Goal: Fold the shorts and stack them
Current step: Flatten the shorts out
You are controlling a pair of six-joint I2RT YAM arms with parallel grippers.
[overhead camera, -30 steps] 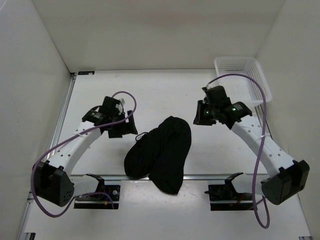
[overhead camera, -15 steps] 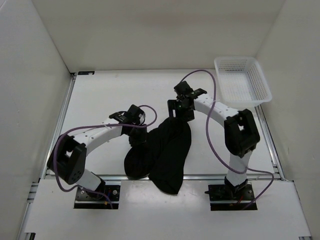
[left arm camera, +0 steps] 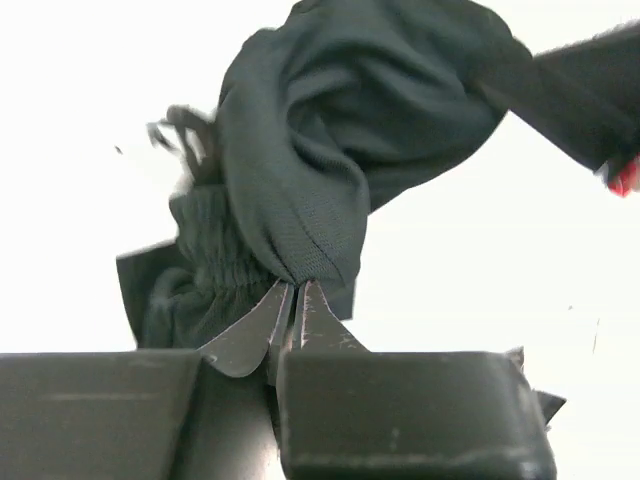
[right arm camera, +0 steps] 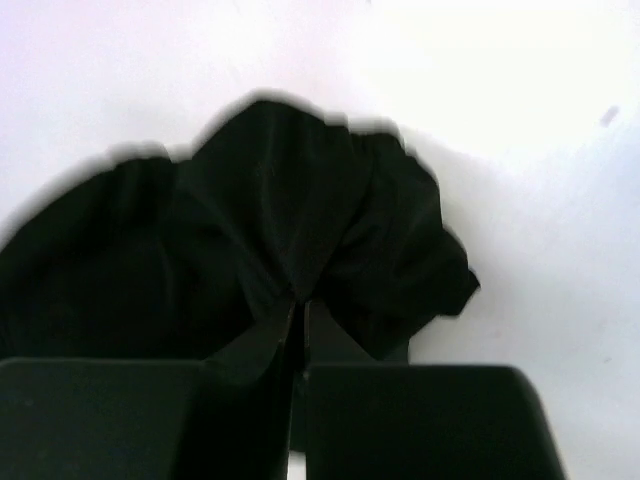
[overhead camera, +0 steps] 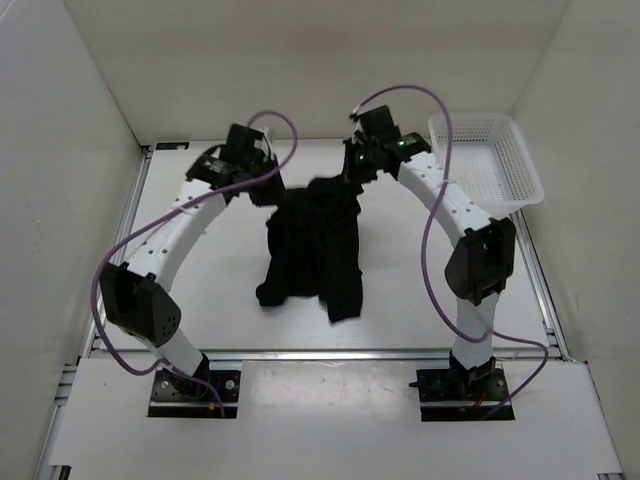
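Note:
The black shorts (overhead camera: 312,250) hang stretched between both grippers at the far middle of the table, their lower part trailing on the surface. My left gripper (overhead camera: 268,190) is shut on the left end of the waistband; in the left wrist view the gathered cloth (left arm camera: 300,170) bunches just past the pinched fingertips (left arm camera: 293,288). My right gripper (overhead camera: 350,178) is shut on the right end of the waistband; in the right wrist view the shorts (right arm camera: 260,230) cover the left and middle of the frame beyond the closed tips (right arm camera: 301,303).
A white mesh basket (overhead camera: 485,160) stands at the far right of the table. White walls close in the table on the left, back and right. Purple cables loop above both arms.
Both grippers closed on the shorts' waist end and carried it up and toward the far side. The shorts, which lay flat near the front edge, now hang stretched out.

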